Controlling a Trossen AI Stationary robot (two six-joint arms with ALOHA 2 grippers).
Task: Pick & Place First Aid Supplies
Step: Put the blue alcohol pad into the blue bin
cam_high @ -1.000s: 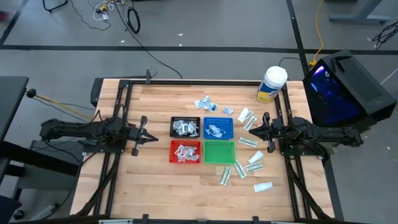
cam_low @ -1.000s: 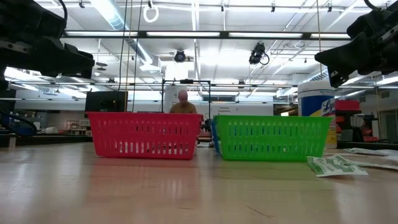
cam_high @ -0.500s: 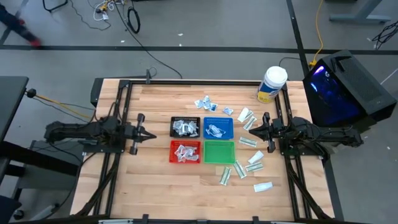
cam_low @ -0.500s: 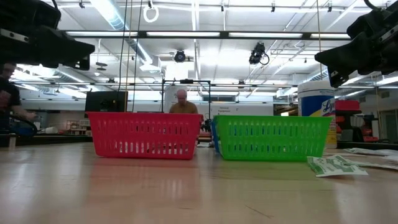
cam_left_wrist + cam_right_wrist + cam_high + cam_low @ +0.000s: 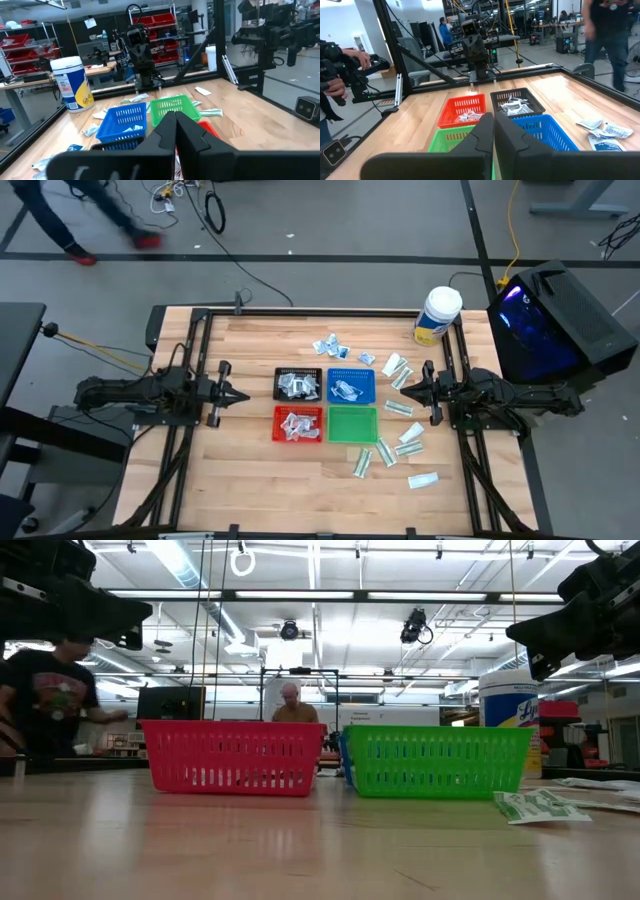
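Observation:
Four mesh trays stand mid-table: black [image 5: 298, 384], blue [image 5: 351, 385], red [image 5: 298, 424] and green [image 5: 352, 423]. White packets lie in the black, blue and red trays. Loose squarish white packets [image 5: 335, 348] lie on the wood beyond the trays. Narrow white-and-green packets [image 5: 405, 445] lie flat to the trays' right. My left gripper [image 5: 243, 395] hovers shut left of the trays, pointing level at them. My right gripper [image 5: 405, 390] hovers shut on their right, above loose packets. Both hold nothing; the wrist views show the shut fingertips [image 5: 175, 120] [image 5: 493, 120].
A big white jar with a yellow label [image 5: 437, 315] stands at the far right corner. A black frame [image 5: 200, 330] runs along the table's sides. A dark box with a purple glow [image 5: 550, 320] stands off the right edge. A person [image 5: 50, 705] passes behind the table.
My left gripper has tipped up a little to level and drawn slightly toward the table's left edge, staying shut. A person has walked into view beyond the table's far left side.

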